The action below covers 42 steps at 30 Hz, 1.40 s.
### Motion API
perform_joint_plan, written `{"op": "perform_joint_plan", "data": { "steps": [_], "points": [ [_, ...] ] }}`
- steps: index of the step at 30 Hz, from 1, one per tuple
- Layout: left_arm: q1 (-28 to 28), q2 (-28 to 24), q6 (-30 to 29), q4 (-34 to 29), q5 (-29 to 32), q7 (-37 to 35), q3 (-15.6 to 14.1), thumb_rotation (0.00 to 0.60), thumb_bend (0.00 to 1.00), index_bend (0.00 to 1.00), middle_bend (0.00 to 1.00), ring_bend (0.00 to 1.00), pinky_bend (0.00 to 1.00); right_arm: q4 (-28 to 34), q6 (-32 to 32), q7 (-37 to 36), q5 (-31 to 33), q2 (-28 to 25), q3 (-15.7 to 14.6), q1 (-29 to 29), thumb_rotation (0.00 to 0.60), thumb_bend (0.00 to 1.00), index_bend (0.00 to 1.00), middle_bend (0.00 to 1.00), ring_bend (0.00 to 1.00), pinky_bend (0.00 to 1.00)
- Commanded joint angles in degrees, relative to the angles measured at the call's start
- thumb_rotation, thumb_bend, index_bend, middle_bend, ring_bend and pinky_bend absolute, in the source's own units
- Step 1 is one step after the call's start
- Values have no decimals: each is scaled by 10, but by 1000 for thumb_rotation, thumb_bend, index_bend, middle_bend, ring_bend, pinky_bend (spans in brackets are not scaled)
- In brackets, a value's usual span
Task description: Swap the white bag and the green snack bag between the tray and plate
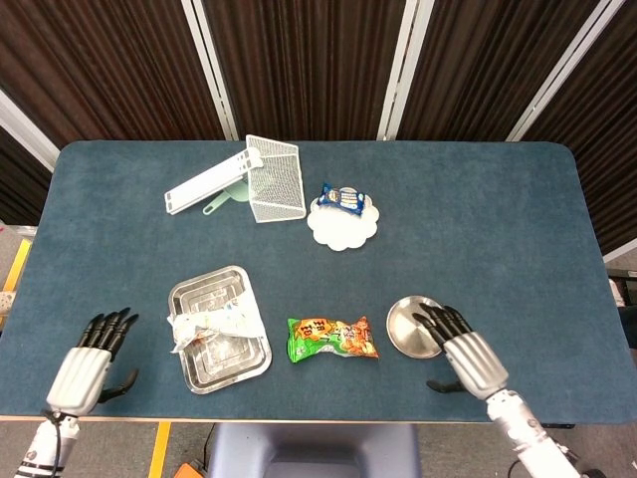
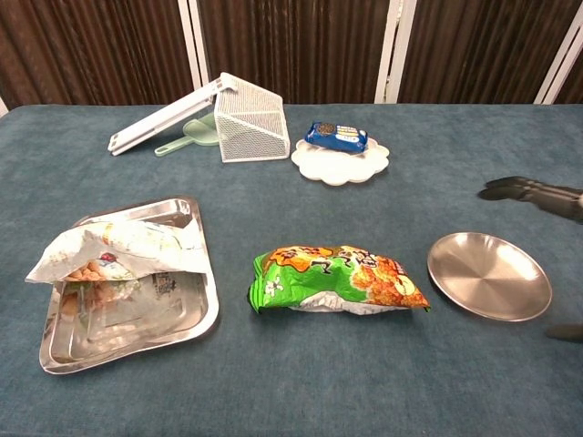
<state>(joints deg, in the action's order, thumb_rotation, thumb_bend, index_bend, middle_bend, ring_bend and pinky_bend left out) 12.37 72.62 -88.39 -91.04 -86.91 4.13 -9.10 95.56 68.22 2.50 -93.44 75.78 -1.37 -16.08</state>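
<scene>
Head view: we look steeply down over the whole table (image 1: 498, 229). Chest view: lower and closer, facing across toward the curtain. Both share the tray (image 1: 254, 324), green snack bag (image 2: 337, 278), plate (image 2: 528, 291).

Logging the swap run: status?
Left hand and right hand open, empty. White bag on tray; green snack bag on table, plate bare.

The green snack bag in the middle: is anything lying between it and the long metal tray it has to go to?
No. Only bare blue tablecloth lies between the green snack bag and the rectangular steel tray. But the crumpled white bag lies across the tray itself, filling much of it.
</scene>
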Motion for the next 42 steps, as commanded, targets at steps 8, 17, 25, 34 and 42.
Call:
{"op": "perform_joint_plan", "data": {
  "steps": [8,17,25,34,42],
  "points": [
    [-44,5,-47,97,-15,-96,41,600,363,0,0,0,0,-57,-124,255,211,254,126,-132,600,246,211,108,0,85],
    [-55,-12,-41,89,-19,-100,51,600,361,0,0,0,0,-109,-109,331,273,328,142,-172,600,306,594,420,316,448],
    [-60,-15,-34,89,-24,-106,59,600,362,0,0,0,0,-80,-68,307,252,305,145,-170,600,371,816,626,609,667],
    [-63,-16,-26,77,-38,-111,59,600,362,0,0,0,0,35,-23,294,219,151,161,-143,600,373,828,638,623,667],
    [-63,-6,-19,80,-46,-94,64,600,362,0,0,0,0,-8,-37,241,235,79,114,-107,600,373,781,638,609,660]
  ]
}}
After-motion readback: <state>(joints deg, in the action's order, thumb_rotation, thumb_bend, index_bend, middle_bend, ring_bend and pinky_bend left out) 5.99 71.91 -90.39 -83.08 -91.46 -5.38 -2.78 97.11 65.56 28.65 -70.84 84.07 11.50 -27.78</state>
